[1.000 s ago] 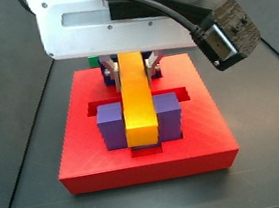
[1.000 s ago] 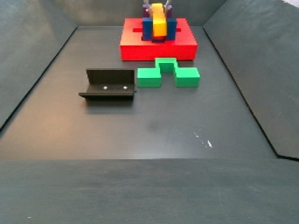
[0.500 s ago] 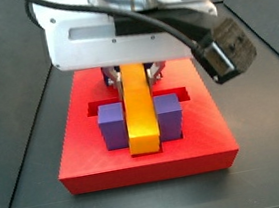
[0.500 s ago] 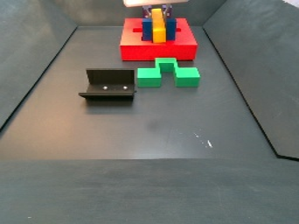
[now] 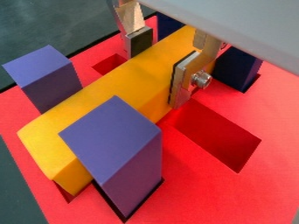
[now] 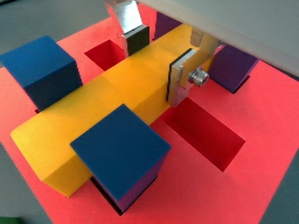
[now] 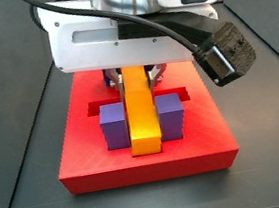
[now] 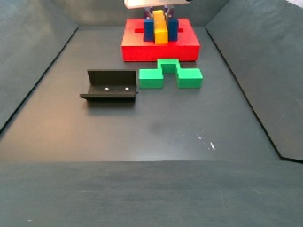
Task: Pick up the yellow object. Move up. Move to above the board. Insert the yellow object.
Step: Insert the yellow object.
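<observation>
The yellow object (image 5: 117, 96) (image 6: 105, 114) is a long bar lying low across the red board (image 5: 268, 175) (image 6: 257, 114), in the channel between the upright posts (image 5: 117, 149) (image 6: 45, 68). My gripper (image 5: 162, 61) (image 6: 159, 59) reaches down over the bar's far half and is shut on it, one dark pad pressed against each long side. In a side view the bar (image 7: 140, 111) runs toward the camera between two purple posts (image 7: 111, 126), with the gripper (image 7: 130, 74) at its rear end under the white hand. From far off, the gripper (image 8: 159, 12) stands over the board (image 8: 142, 44) at the tray's back.
A green notched block (image 8: 172, 74) lies on the grey floor just in front of the board. The dark fixture (image 8: 109, 86) stands to its left. Open rectangular slots (image 5: 222, 140) are sunk in the board beside the bar. Sloping tray walls ring the floor.
The hand has come down over the board, and the yellow bar has sunk lower between the posts. Little has moved in the last half second.
</observation>
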Robot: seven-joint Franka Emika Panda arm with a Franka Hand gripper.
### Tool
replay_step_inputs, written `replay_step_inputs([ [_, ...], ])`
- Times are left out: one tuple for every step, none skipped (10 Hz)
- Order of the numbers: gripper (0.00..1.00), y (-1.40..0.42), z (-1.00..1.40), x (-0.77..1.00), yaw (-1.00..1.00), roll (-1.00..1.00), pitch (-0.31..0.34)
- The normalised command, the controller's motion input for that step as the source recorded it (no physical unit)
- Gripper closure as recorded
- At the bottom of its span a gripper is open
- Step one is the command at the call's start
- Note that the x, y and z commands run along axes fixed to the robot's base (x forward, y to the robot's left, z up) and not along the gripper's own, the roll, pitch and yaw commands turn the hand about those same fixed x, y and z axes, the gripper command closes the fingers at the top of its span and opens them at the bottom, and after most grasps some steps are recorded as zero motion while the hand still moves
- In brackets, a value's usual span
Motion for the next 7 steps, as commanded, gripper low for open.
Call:
replay_step_inputs([
  [1.00,0.00,-0.22,0.18,0.00,0.00,0.000],
  [1.00,-0.04,-0.34,0.19,0.00,0.00,-0.037],
  [1.00,-0.10,-0.42,0.26,0.00,0.00,-0.090],
  [1.00,-0.07,-0.43,0.21,0.00,0.00,-0.119],
  [1.00,0.00,-0.38,0.09,0.00,0.00,-0.074],
  [1.00,0.00,-0.19,0.04,0.00,0.00,0.000],
  [1.00,0.00,0.00,0.00,0.00,0.00,0.000],
])
